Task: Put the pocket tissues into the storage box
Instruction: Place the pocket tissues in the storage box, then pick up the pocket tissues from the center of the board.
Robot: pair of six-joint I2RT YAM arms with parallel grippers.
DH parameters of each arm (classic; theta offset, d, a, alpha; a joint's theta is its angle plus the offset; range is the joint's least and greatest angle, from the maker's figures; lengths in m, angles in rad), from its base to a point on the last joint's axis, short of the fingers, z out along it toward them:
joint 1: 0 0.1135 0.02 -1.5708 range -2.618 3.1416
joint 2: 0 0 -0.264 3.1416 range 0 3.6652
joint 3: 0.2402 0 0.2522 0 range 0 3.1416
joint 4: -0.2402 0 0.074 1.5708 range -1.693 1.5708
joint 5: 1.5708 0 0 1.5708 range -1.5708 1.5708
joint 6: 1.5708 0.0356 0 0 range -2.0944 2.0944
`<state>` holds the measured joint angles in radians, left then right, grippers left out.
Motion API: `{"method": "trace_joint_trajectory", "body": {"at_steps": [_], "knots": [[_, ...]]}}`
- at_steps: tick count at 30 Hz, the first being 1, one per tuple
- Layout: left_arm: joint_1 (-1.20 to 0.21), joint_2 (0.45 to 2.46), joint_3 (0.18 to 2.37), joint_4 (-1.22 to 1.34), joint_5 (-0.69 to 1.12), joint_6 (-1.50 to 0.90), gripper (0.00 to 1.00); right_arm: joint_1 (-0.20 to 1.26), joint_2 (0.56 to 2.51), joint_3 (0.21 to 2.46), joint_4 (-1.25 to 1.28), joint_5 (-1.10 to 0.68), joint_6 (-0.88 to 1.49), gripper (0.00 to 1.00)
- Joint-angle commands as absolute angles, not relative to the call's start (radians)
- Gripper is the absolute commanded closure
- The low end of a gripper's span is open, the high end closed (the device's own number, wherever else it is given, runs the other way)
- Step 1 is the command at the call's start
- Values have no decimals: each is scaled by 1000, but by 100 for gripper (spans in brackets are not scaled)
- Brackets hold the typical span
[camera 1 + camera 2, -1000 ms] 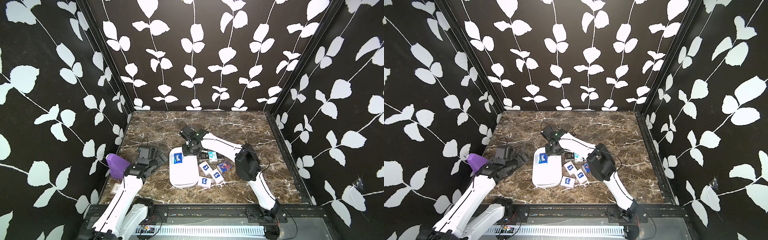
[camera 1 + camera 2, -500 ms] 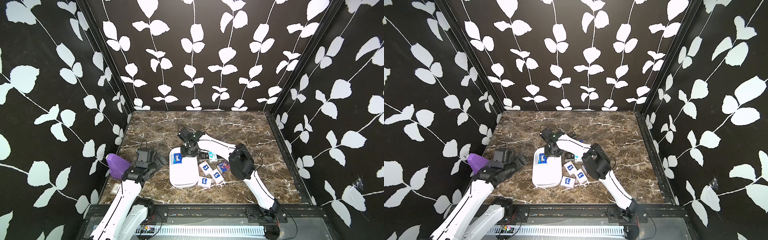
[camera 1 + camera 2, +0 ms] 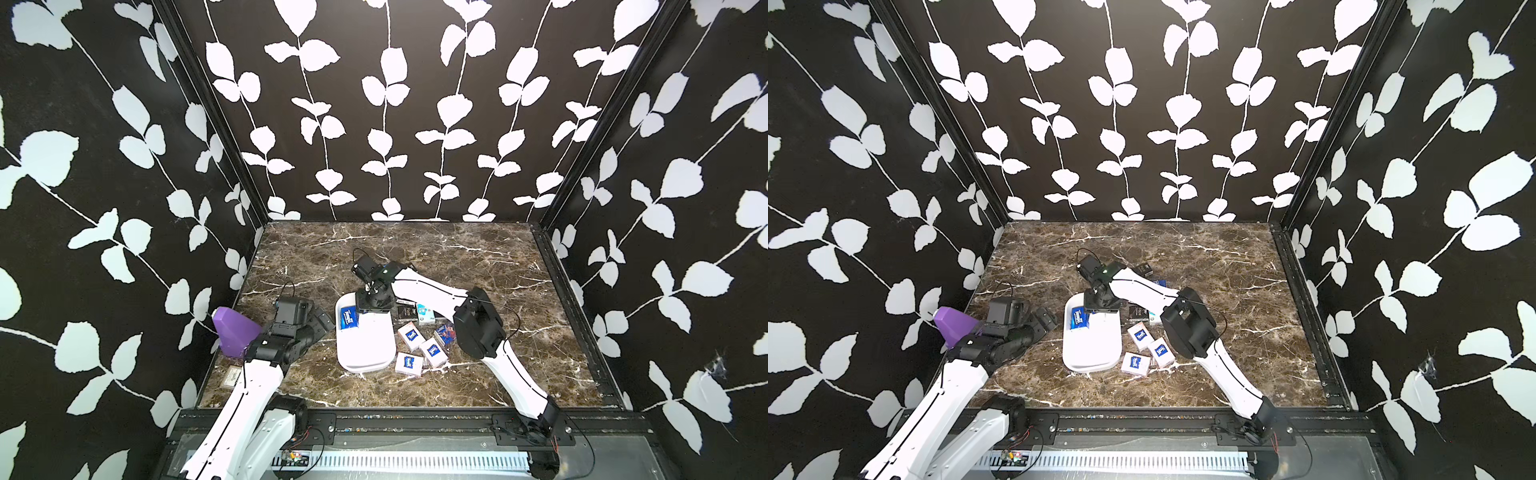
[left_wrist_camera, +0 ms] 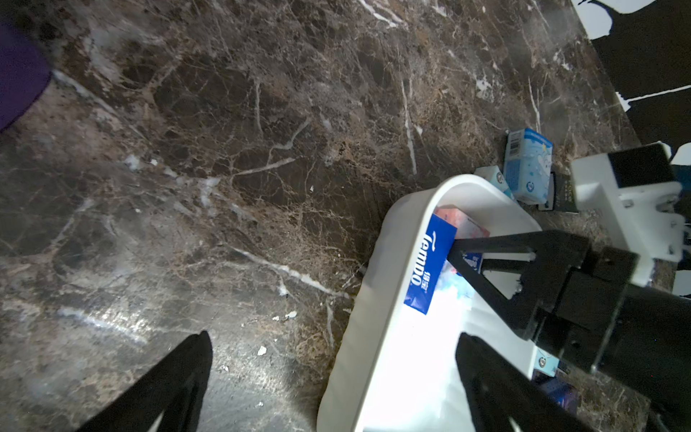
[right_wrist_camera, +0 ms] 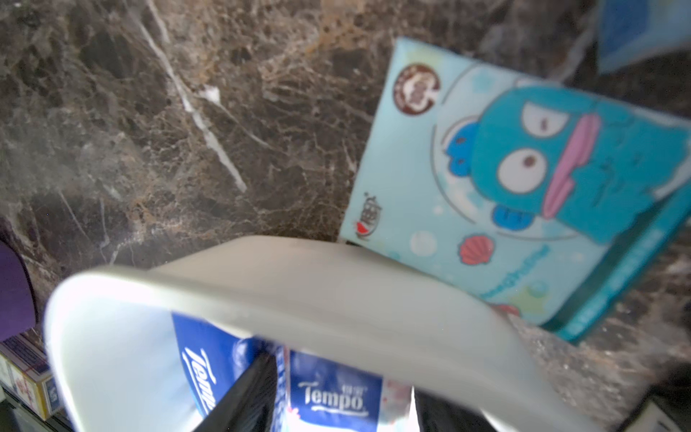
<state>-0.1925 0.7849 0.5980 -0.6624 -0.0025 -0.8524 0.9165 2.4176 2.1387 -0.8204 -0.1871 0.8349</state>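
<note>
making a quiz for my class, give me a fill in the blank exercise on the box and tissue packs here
The box is ___ in colour.
The pack seen inside it in both top views is ___.
Beside the box, ___ white packs with blue logos lie on the table.
The left gripper has its jaws ___.
Missing: white; blue; three; open.

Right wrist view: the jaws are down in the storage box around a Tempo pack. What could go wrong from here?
The Tempo pack sits between the right gripper jaws; it may cling and lift back out, or topple against the blue pack.
The jaws are close to the storage box wall; rising could hook the rim and shove it into the cartoon pack.
The open left gripper hovers alongside: collision risk.
</note>
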Motion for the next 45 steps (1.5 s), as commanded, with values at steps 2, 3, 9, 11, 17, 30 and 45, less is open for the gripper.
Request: {"method": "trace_joint_trajectory", "body": {"at_steps": [2,3,9,11,17,30,45], "knots": [[-186,773,601,-678,21,-846,1,922,2311,2168,-815,-160,800,35],[-186,775,605,-679,27,-844,1,922,2293,2161,-815,-154,796,34],[-186,799,639,-683,71,-809,1,915,2156,2051,-812,-117,752,29],[-186,818,650,-680,92,-791,1,904,2094,1977,-799,-112,749,28],[-189,904,667,-630,194,-756,1,845,1895,1683,-759,-80,742,27],[-221,1081,770,-569,271,-733,1,787,1629,1175,-828,-147,520,27],[-270,1043,771,-598,227,-763,1,852,1723,1142,-817,-101,428,26]]}}
